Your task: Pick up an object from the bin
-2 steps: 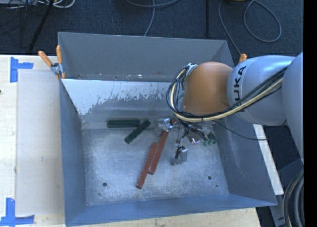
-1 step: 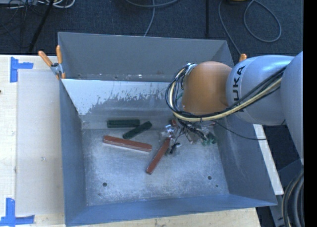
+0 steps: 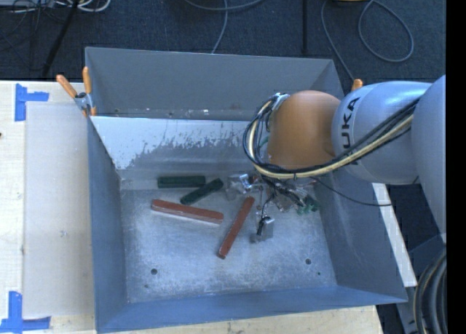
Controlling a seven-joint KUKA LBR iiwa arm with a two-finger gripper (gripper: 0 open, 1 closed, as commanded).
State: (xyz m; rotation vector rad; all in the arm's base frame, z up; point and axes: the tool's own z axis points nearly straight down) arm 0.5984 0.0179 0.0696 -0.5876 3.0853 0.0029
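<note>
The likeliest trouble from here is a miss. The hand [image 3: 263, 229] stands low over the floor of the bin [image 3: 145, 281], just beside the upper half of a tilted red-brown stick [image 3: 234, 228] rather than squarely over it. A grasp made from this spot may catch only the stick's edge, so that it swings or slips out on the lift, or may catch nothing at all. Pressing lower could drive the hand into the bare metal floor, or shove the tilted stick against a second red-brown stick [image 3: 187, 212] that lies flat near its middle. Two dark green sticks [image 3: 182, 180] lie farther off toward the back wall, and a small green thing [image 3: 309, 207] sits partly hidden under the wrist. Whether the hand is open or closed I cannot tell. Nothing is visibly in its grip, and I cannot make out whether it touches the tilted stick or the floor.
</note>
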